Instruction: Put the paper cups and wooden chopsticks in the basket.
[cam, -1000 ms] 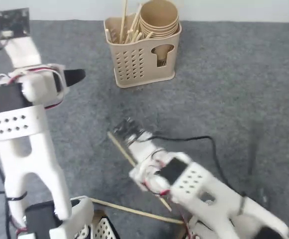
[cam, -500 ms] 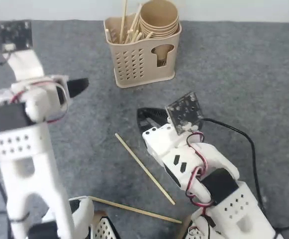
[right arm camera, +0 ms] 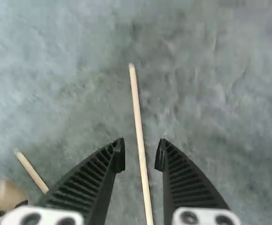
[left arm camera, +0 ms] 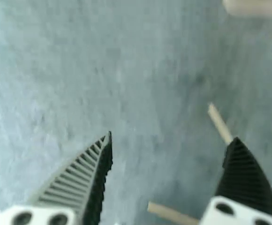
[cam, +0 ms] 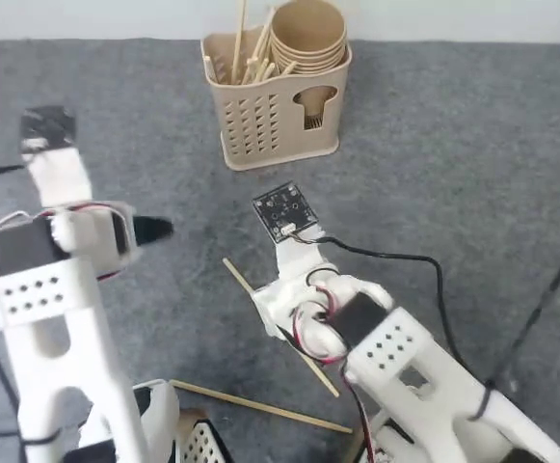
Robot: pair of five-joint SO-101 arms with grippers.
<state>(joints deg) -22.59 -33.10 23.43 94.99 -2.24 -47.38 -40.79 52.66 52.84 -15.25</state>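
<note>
Right hand (right arm camera: 140,142) straddles a slim, round wooden chopstick (right arm camera: 135,101) lying flat on the fuzzy grey table (right arm camera: 220,70), jaws slightly apart, so it looks lined up for a pinch. Left hand (left arm camera: 171,138) hangs wide open, while paper cups (cam: 306,34) sit nested in the perforated plastic basket (cam: 280,125), well apart.

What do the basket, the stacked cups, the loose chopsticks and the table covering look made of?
Basket: probably moulded plastic, matte beige, with neat rows of holes. Cups: likely brown paper, thin rims nested. Chopsticks: pale unfinished wood or bamboo, straight, dull. Table covering: grey felt-like fabric, fuzzy and mottled.
</note>
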